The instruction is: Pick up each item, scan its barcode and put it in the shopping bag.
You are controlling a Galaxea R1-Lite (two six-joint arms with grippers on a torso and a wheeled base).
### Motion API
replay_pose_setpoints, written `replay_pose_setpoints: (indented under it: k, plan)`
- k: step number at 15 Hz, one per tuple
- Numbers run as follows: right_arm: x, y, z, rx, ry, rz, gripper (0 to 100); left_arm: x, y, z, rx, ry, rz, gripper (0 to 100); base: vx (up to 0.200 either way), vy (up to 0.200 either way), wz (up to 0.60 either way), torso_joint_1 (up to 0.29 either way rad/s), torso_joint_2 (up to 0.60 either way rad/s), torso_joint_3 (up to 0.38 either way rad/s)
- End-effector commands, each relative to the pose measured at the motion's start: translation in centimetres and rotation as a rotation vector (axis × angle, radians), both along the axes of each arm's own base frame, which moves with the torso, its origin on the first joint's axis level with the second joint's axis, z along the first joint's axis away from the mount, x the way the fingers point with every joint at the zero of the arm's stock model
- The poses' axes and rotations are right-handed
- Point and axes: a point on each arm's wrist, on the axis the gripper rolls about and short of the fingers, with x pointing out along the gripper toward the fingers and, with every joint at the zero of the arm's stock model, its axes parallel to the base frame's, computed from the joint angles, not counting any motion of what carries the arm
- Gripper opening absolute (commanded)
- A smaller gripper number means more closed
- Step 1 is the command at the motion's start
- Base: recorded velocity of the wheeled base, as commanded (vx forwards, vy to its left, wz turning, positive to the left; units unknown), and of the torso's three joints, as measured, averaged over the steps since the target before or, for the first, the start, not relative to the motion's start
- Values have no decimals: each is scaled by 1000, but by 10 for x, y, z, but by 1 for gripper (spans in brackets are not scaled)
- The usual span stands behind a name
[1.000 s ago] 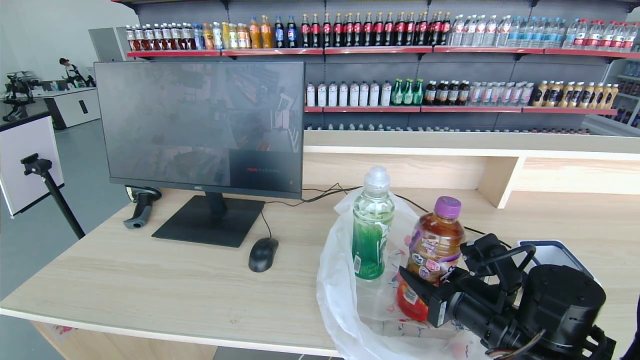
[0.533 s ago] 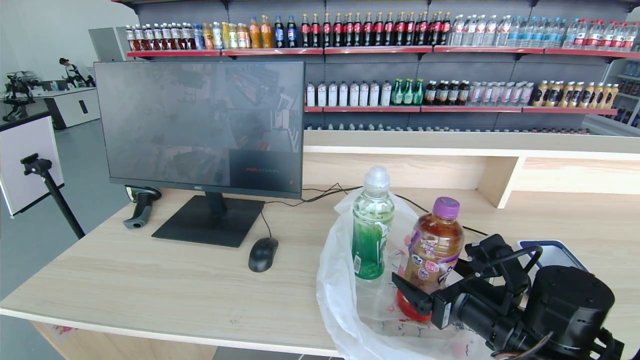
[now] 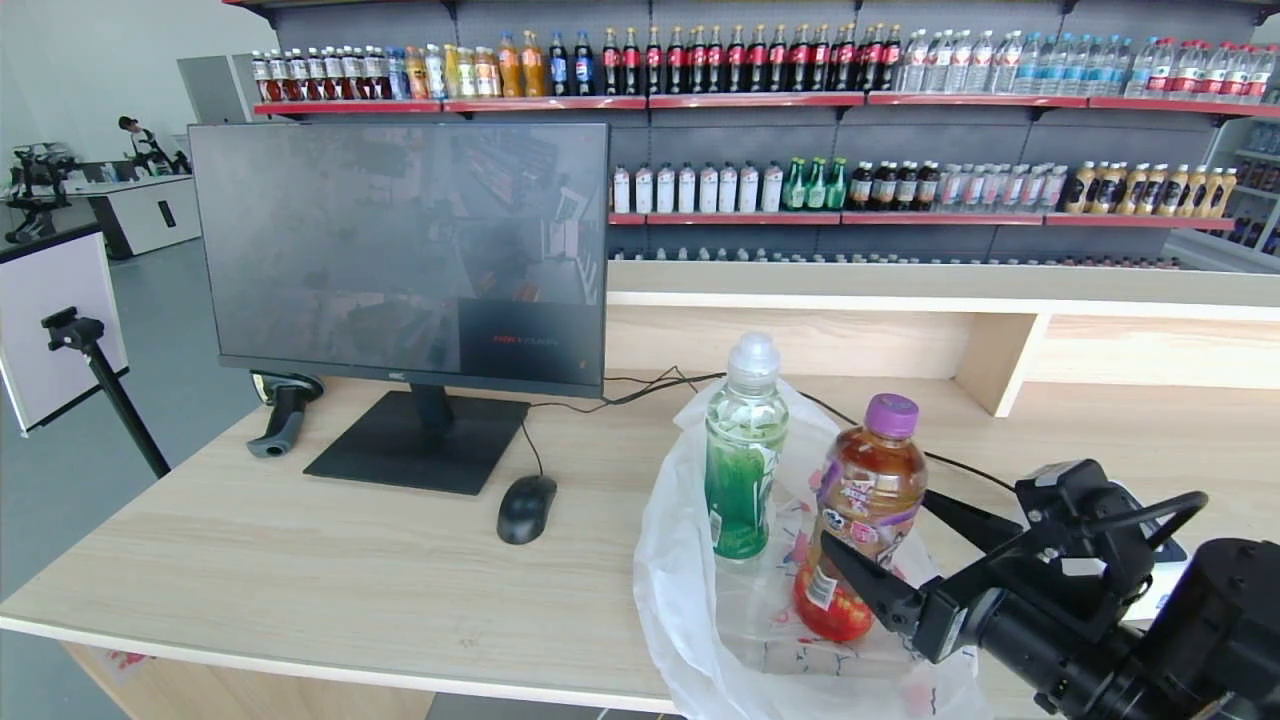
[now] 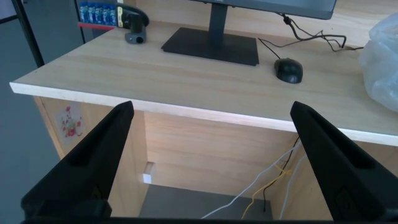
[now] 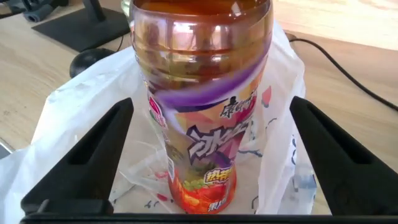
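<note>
The right hand [image 3: 878, 520] is released, its two black fingers [image 3: 870, 585] spread wide on either side of the tea bottle [image 3: 868, 500]. In the right wrist view the hand [image 5: 211, 109] frames the tea bottle [image 5: 205, 93] with a clear gap at each finger, so nothing is gripped.

The tea bottle has a purple cap, amber liquid and a purple-and-red label. It stands on its base inside the shopping bag [image 3: 670, 560], a thin white translucent plastic bag with its mouth slumped open around what it holds. Just beside it in the same bag, toward the back edge of the counter [image 3: 300, 570], stands a green bottle [image 3: 745, 450] with a white cap. I cannot tell whether the two bottles touch. The bag lies in the right half of the counter, and its near side reaches the front edge.

The left hand [image 4: 211, 109] hangs low in front of the counter's front edge, fingers wide apart and empty.

Left of the bag, a black mouse [image 3: 527, 508] lies apart from it, its cable running back toward the monitor [image 3: 400, 250], which stands on a flat black base. A barcode scanner [image 3: 283, 412] sits near the back left corner of the counter.
</note>
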Motion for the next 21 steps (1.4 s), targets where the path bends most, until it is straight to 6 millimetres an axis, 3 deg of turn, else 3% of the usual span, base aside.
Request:
replay_pose_setpoints:
  k: [1,5,7,11,12,15,21]
  plan:
    - [-25,-17,18,43,-75,0,100,0,0,0,0,-1,1,100,0,0,0,0,0,0]
    - [-62,-43,64,209,-321,-45,100,0,0,0,2,-1,-1,100,0,0,0,0,0,0]
    - [-76,-54,68,229,-325,-102,100,0,0,0,3,-1,-1,100,0,0,0,0,0,0]
    - [-129,-88,31,62,-93,-61,100,0,0,0,2,-1,1,100,0,0,0,0,0,0]
    - [-157,-107,7,-10,-59,-26,100,0,0,0,2,-1,-1,100,0,0,0,0,0,0]
    - [-191,-130,-26,-60,-71,44,100,0,0,0,2,-1,-1,100,0,0,0,0,0,0]
    - [-193,-130,-23,-27,-21,71,100,0,0,0,2,-1,-1,100,0,0,0,0,0,0]
